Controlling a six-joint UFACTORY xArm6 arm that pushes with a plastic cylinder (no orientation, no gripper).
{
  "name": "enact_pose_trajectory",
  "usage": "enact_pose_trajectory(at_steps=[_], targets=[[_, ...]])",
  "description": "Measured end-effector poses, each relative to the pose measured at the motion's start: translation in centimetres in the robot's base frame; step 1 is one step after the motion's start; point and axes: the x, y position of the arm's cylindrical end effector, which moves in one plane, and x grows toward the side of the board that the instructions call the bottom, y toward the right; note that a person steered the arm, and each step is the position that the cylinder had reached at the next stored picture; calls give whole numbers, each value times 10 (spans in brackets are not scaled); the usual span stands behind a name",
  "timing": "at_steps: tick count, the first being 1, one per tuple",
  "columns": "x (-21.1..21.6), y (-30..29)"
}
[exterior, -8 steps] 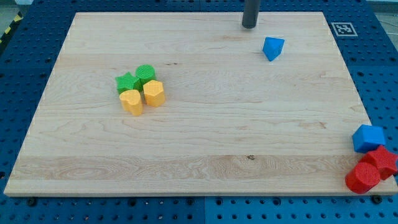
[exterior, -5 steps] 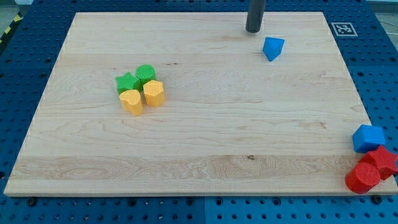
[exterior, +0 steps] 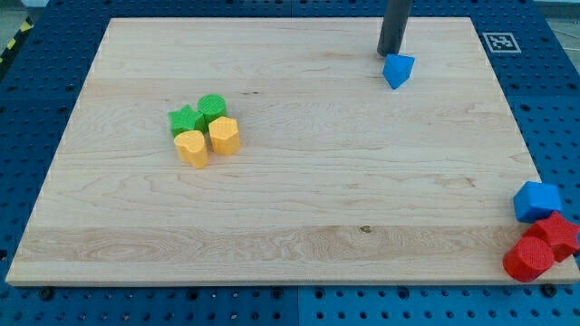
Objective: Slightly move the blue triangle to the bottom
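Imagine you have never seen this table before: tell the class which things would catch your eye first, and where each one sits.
The dark rod near the view's top draws the eye first: my tip stands at the upper edge of the blue triangle, apparently touching it. Next comes the tight cluster left of centre, two green blocks above two yellow blocks. Last, at the view's bottom right corner, a blue block sits above two red blocks at the board's edge.

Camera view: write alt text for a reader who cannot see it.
My tip sits at the top edge of the blue triangle near the wooden board's top. Two green and two yellow blocks cluster at the view's left; a blue block and two red blocks sit bottom right.
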Motion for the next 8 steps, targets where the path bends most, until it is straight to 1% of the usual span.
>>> enact_pose_trajectory(at_steps=[3, 4, 6, 7, 8], targets=[[23, 4], [23, 9], [40, 34], [52, 34], [54, 31]])
